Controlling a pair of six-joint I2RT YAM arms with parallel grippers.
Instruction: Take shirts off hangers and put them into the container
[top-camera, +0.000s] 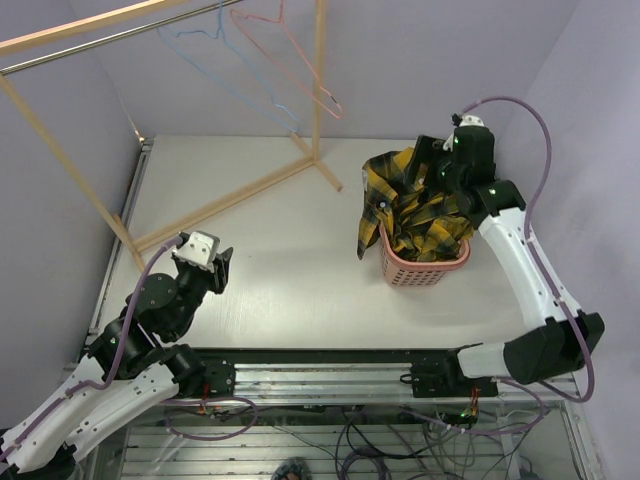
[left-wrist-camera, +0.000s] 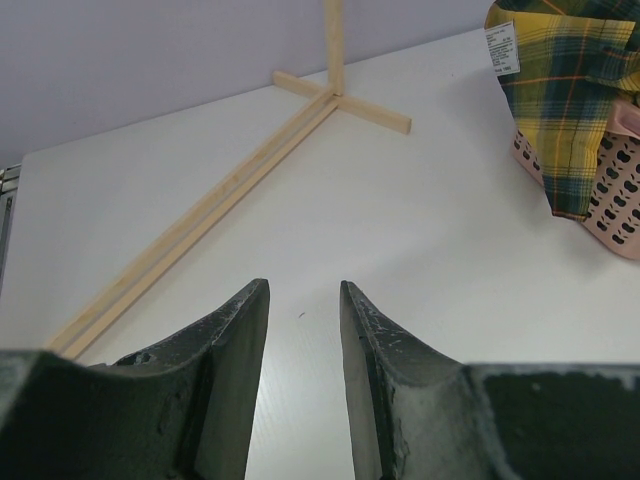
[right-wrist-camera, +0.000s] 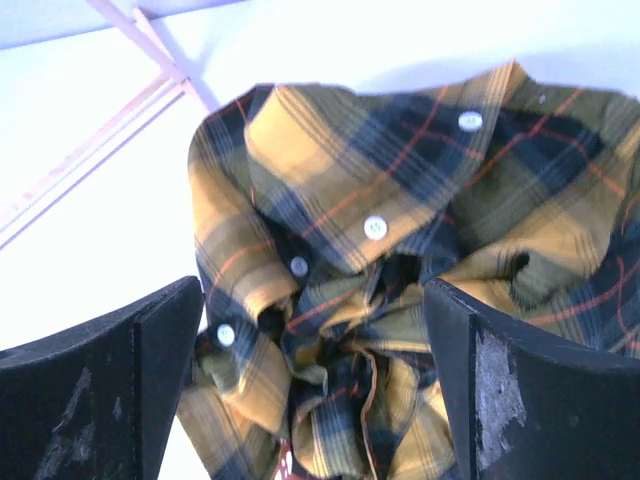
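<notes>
- The step in hand looks like the drop-off of the plaid shirt (top-camera: 405, 200). It lies bunched in the container (top-camera: 425, 272), with one flap spilling over the rim on the side facing the wooden rack (top-camera: 230, 205).
- The right claw (right-wrist-camera: 310, 300) hangs directly above the container. Its jaws are spread wide and no cloth is pinched between them, so the shirt rests on its own weight.
- The left claw (left-wrist-camera: 303, 300) sits well away from the container, high over the bare surface (top-camera: 280, 270). Its jaws are narrowly parted and hold nothing.
- The pink hanger (top-camera: 290, 55) and the blue hanger (top-camera: 225, 70) hang bare on the rail, far from the container on its rack side.
- No dark shirt can be made out (it may lie under the plaid one, but that cannot be told).
- Next move, as I judge it: lift the right claw straight up and clear of the container, taking care not to snag the collar. Then perhaps tuck the overhanging flap inside the rim, since it could slide out.
</notes>
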